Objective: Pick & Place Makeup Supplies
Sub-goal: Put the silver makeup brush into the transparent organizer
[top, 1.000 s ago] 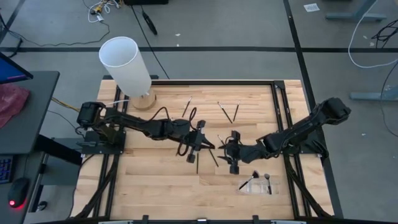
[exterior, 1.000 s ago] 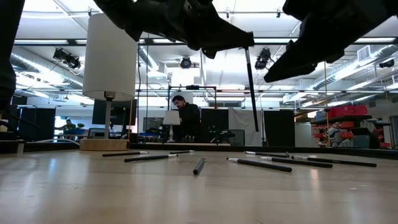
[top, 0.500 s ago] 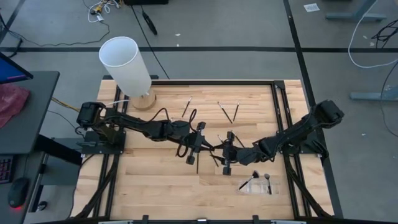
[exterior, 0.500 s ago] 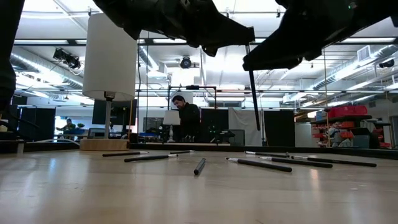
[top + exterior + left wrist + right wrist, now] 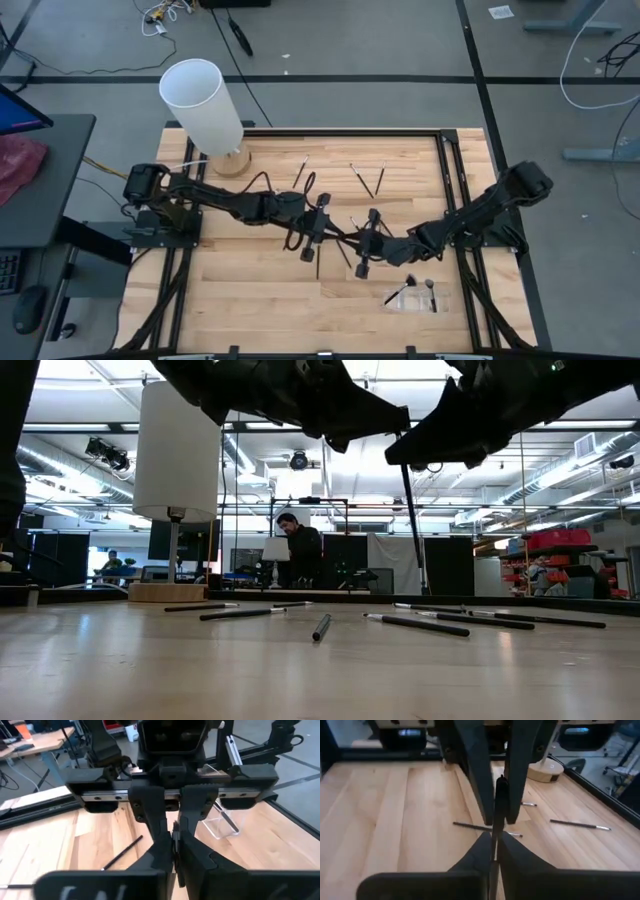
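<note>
Both tools meet mid-air: left tool (image 5: 332, 233) and right tool (image 5: 360, 243) each pinching the same brush (image 5: 412, 525) above the surface (image 5: 240, 300).

It was a robotics lab: ceiling ducts (image 5: 45, 458), red shelving (image 5: 545, 542), person at workstation (image 5: 298, 550), floor cables (image 5: 590, 60).

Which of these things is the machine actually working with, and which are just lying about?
In the job: hanging brush, pinched mid-table by left pincer and right pincer; loose brushes on the table.
Lying about: white lamp, floor cables, person at the back.
</note>
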`<state>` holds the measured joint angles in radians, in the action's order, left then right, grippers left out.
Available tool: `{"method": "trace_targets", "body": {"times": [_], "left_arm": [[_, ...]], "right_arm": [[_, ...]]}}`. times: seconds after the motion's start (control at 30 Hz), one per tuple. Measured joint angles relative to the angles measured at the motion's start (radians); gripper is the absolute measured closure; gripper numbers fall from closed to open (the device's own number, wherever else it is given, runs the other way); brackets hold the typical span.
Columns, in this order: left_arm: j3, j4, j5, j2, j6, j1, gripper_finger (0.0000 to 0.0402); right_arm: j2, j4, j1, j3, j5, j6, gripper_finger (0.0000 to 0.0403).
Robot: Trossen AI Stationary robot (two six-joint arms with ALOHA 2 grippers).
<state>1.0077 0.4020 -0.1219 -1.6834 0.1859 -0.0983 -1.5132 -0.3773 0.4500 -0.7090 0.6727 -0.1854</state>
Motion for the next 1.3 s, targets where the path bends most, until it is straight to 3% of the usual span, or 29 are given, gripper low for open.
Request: {"method": "trace_targets", "body": {"times": [0.2, 0.4, 0.63, 0.87, 1.07, 1.3], "left_arm": [[-0.001, -0.120, -0.005, 0.087, 0.005, -0.001, 0.0263], [-0.001, -0.267, 0.021, 0.132, -0.023, -0.001, 0.0202], [-0.001, -0.285, 0.088, 0.104, -0.045, -0.002, 0.0204], [0.000, -0.278, 0.089, 0.076, -0.052, -0.002, 0.0218], [0.000, -0.269, 0.089, 0.049, -0.066, -0.002, 0.0220], [-0.001, -0.252, 0.088, 0.041, -0.070, -0.002, 0.0220]], "right_arm": [[0.121, 0.039, 0.109, 0.000, 0.115, -0.073, 0.0394], [0.268, 0.124, 0.330, 0.000, 0.274, -0.163, 0.0394], [0.240, 0.166, 0.581, 0.000, 0.452, -0.381, 0.0394], [0.107, 0.180, 0.706, 0.000, 0.659, -0.543, 0.0394], [0.021, 0.185, 0.709, 0.000, 0.666, -0.669, 0.0394], [-0.002, 0.208, 0.702, 0.000, 0.633, -0.698, 0.0394]]}}
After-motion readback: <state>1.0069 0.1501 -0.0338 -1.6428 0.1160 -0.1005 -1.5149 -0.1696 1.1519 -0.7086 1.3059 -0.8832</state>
